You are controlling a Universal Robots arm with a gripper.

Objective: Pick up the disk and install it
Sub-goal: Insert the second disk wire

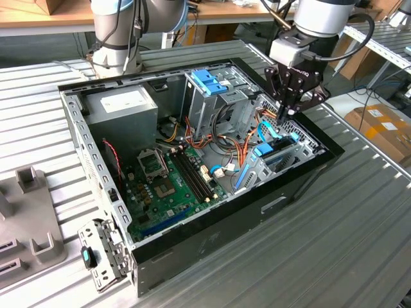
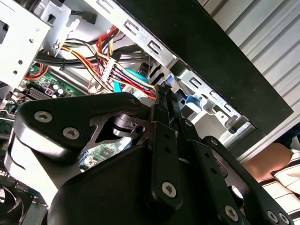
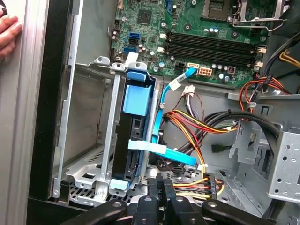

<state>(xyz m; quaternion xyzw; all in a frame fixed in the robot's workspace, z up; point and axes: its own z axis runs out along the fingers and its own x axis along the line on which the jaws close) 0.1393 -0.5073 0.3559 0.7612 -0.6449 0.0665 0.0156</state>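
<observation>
Fingers (image 1: pixel 287 114) nearly closed, most likely on something thin, I hovered near the case's front edge over the disk (image 3: pixel 134 136), stiff, fragile, best gripped by its blue rails.

Exterior view: high, angled down on the open computer case (image 1: pixel 192 160).
Wrist views: close, inside it; both share the wiring.

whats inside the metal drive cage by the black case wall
A dark disk in light-blue plastic rails stands on edge in the silver metal drive cage. The bay beside it looks bare. The disk's label face is hidden.
</observation>
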